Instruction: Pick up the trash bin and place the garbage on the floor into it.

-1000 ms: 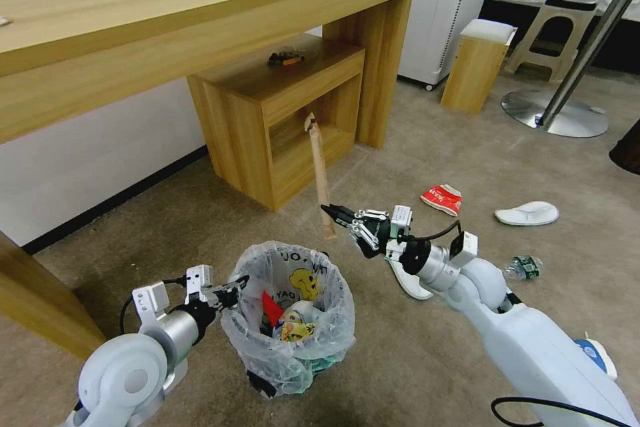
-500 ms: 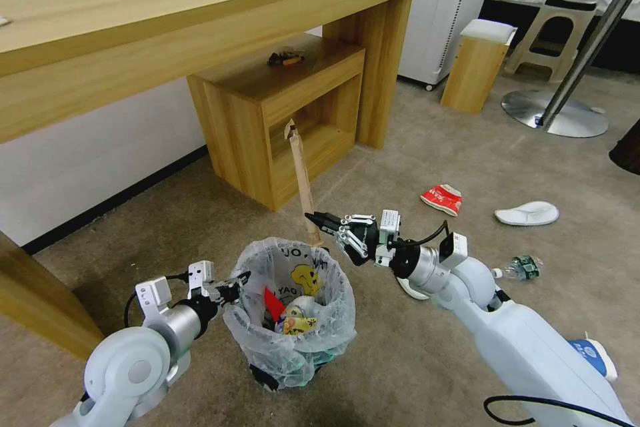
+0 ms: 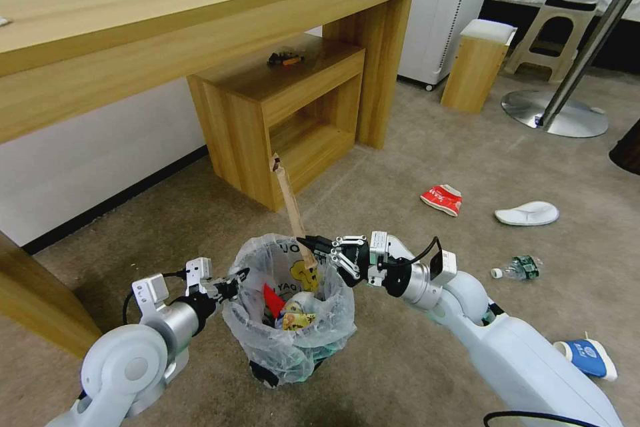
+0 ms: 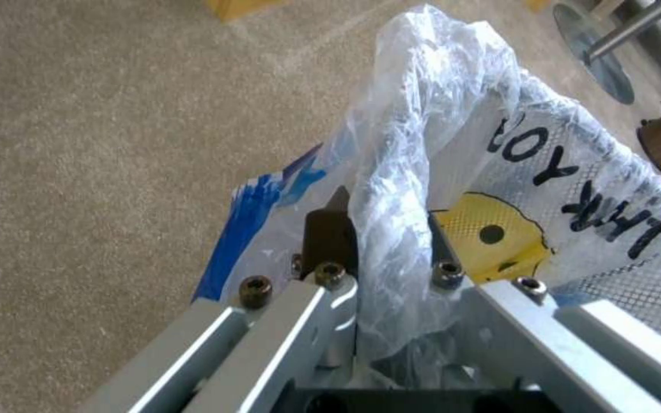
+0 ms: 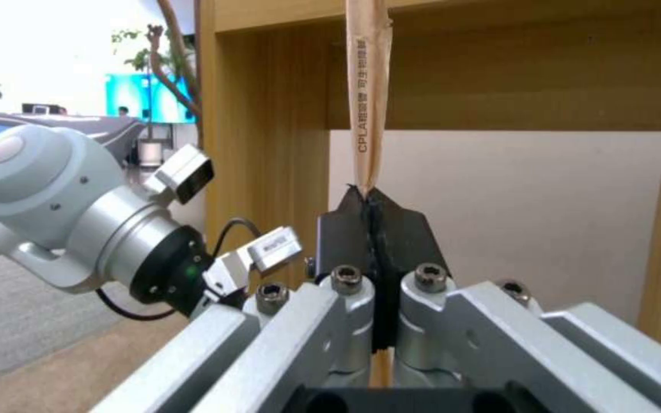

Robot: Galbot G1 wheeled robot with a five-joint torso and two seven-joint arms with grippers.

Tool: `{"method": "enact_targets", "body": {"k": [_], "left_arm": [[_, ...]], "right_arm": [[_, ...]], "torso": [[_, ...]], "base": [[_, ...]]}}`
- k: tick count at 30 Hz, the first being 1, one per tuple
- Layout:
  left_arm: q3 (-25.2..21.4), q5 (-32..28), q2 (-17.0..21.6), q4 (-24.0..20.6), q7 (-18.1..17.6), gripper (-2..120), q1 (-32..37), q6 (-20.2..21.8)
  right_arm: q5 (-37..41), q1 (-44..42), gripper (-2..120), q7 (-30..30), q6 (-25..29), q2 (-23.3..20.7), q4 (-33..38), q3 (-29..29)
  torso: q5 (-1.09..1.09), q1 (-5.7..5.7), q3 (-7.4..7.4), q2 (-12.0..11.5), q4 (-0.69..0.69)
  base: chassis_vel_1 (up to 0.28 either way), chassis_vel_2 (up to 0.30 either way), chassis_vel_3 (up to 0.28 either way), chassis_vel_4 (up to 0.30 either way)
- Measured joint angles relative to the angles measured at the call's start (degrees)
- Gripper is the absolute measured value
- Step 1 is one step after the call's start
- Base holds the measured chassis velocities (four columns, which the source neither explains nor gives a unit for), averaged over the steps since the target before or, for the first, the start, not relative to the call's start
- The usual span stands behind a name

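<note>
The trash bin [image 3: 287, 340], lined with a crinkly bag [image 4: 453, 115] bearing a yellow figure, is at the front centre and holds several pieces of litter. My left gripper [image 3: 233, 282] [image 4: 380, 212] is shut on its near-left rim. My right gripper [image 3: 308, 243] [image 5: 370, 201] is shut on the lower part of a straw in a brown paper sleeve. The straw stands nearly upright with its bottom end over the bin's opening. On the floor [image 3: 413, 167] to the right lie a red wrapper [image 3: 441, 199], a white slipper [image 3: 527, 213], a bottle [image 3: 520, 267] and a blue-white cup [image 3: 587, 357].
A long wooden desk [image 3: 200, 20] with a low open cabinet [image 3: 280, 113] stands just behind the bin. Farther right are a small wooden stool [image 3: 479, 63], a white unit [image 3: 447, 7], a round metal table base [image 3: 555, 113] and a dark bin [image 3: 628, 147] at the edge.
My right gripper has carried the straw left and down, from beside the bin to over its opening. The left gripper has kept its hold on the rim and hardly moved.
</note>
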Motion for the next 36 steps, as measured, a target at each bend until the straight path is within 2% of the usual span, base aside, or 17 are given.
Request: {"method": "enact_targets", "body": {"k": [6,9,12,13,16,18,20,22,25,26,28,29,32,36], "left_arm": [[0.00,0.00,-0.09,-0.19,0.00,3,0.00,0.00],[0.00,0.01,-0.09,-0.28,0.01,3,0.09,0.00],[-0.21,0.07,-0.08,-0.43,0.02,3,0.29,0.00],[-0.21,0.07,-0.08,-0.43,0.02,3,0.29,0.00],[-0.28,0.12,-0.06,-0.60,0.02,3,0.42,0.01],[-0.31,0.15,-0.06,-0.62,0.02,3,0.45,0.00],[-0.41,0.20,-0.05,-0.63,0.02,3,0.50,0.00],[-0.43,0.23,-0.05,-0.63,0.02,3,0.52,0.01],[-0.43,0.35,-0.13,-0.60,0.02,3,0.53,0.01],[-0.43,0.35,-0.13,-0.60,0.02,3,0.53,0.01],[-0.43,0.38,-0.15,-0.59,0.03,3,0.53,0.01],[-0.43,0.38,-0.15,-0.59,0.03,3,0.53,0.01],[-0.43,0.63,-0.15,-0.58,0.04,3,0.53,0.01],[-0.43,1.02,-0.13,-0.65,-0.16,3,0.64,-0.02]], "right_arm": [[-0.01,-0.36,0,-0.77,-0.37,-0.13,0.03,0.25],[-0.03,-0.43,5,-0.85,-0.44,-0.14,0.03,0.47],[0.06,-0.42,21,-0.86,-0.53,-0.16,0.04,0.70],[0.06,-0.42,21,-0.86,-0.53,-0.16,0.04,0.70],[0.19,-0.32,33,-0.85,-0.63,-0.16,0.13,0.89],[0.21,-0.30,37,-0.85,-0.68,-0.16,0.17,0.95],[0.26,-0.26,50,-0.85,-0.76,-0.15,0.25,1.13],[0.30,-0.23,53,-0.86,-0.78,-0.15,0.29,1.25],[0.73,-0.10,68,-0.86,-0.89,-0.15,0.45,1.72],[0.73,-0.10,68,-0.86,-0.89,-0.15,0.45,1.72],[0.96,-0.06,78,-0.86,-0.92,-0.26,0.55,2.02],[0.96,-0.06,78,-0.86,-0.92,-0.26,0.55,2.02],[1.34,-0.12,93,-0.66,-0.95,-0.56,0.91,2.84],[2.42,-0.26,100,2.38,-1.53,-0.66,1.65,4.50]], "torso": [[0.00,0.00,0.00,0.00,0.00],[0.00,0.00,0.00,0.00,0.00],[0.00,0.00,0.00,0.00,0.00],[0.00,0.00,0.00,0.00,0.00],[0.00,0.00,0.00,0.00,0.00],[0.00,0.00,0.00,0.00,0.00],[0.00,0.00,0.01,0.00,0.00],[0.00,0.00,0.01,0.00,0.00],[0.00,0.00,0.01,0.00,0.00],[0.00,0.00,0.01,0.00,0.00],[0.00,0.00,0.01,0.00,0.00],[0.00,0.00,0.01,0.00,0.00],[0.00,0.00,0.01,0.00,0.00],[0.00,0.00,0.01,0.00,0.00]], "base": [[0.000,0.000,0.000,0.000],[0.000,0.000,0.000,0.000],[0.000,0.000,0.000,0.000],[0.000,0.000,0.000,0.000],[0.000,0.000,0.000,0.000],[0.000,0.000,0.000,0.000],[0.000,0.000,0.000,0.000],[0.000,0.000,0.000,0.000],[0.000,0.000,0.000,0.000],[0.000,0.000,0.000,0.000],[0.000,0.000,0.000,0.000],[0.000,0.000,0.000,0.000],[0.000,0.000,0.000,0.000],[0.000,0.000,0.000,0.000]]}}
